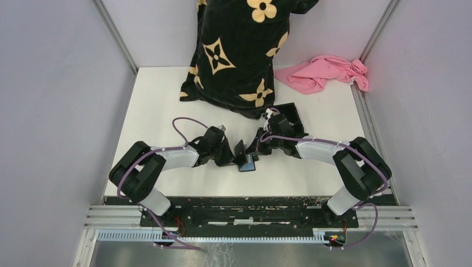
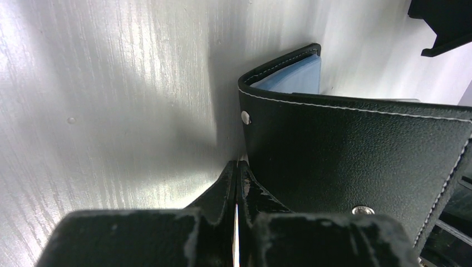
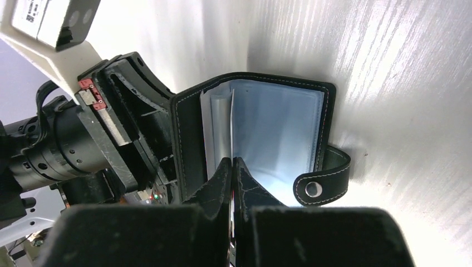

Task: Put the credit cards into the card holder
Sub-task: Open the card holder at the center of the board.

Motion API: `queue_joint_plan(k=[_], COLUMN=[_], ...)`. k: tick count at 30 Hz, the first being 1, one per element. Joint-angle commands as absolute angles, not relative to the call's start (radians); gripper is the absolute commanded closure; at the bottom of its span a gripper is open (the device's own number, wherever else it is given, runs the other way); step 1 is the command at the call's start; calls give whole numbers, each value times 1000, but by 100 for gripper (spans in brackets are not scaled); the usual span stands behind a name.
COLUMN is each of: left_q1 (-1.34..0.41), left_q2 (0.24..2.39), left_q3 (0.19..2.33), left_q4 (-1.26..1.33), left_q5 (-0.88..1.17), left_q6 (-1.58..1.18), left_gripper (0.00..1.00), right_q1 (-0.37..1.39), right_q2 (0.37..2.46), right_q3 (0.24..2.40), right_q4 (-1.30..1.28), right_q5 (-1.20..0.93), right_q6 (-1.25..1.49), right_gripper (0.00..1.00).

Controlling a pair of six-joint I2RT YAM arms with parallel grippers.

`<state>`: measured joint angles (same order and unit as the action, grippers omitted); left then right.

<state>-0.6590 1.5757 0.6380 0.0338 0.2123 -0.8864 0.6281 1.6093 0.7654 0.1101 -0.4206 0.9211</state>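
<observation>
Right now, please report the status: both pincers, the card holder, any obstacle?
Card holder open on table. Left pincer shut beside its cover. Right pincer shut, tips at its clear sleeves. Cards not in view; nothing blocking.

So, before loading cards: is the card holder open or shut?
Open: the card holder is spread, clear sleeves exposed, snap strap unfastened.

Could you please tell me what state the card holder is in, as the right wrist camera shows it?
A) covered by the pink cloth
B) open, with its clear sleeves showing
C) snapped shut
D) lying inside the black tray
B: the card holder lies open on the table, its clear sleeves fanned out and its snap strap unfastened.
</observation>
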Motion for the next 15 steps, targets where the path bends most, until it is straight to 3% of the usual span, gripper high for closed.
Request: queue_joint_plan(k=[1,15], left_q1=[-666,-666], left_q2=[1622,1594], left_q3=[611,584], left_q4=[-104,-126], left_q5=[127,104], left_q6=[-806,-823], left_gripper=[97,97], right_q1=[634,634], right_q2=[1557,1523], right_q3=[817,831], right_q4=[70,56], right_q5=[-406,-412], right_q6=[879,887], right_gripper=[99,99])
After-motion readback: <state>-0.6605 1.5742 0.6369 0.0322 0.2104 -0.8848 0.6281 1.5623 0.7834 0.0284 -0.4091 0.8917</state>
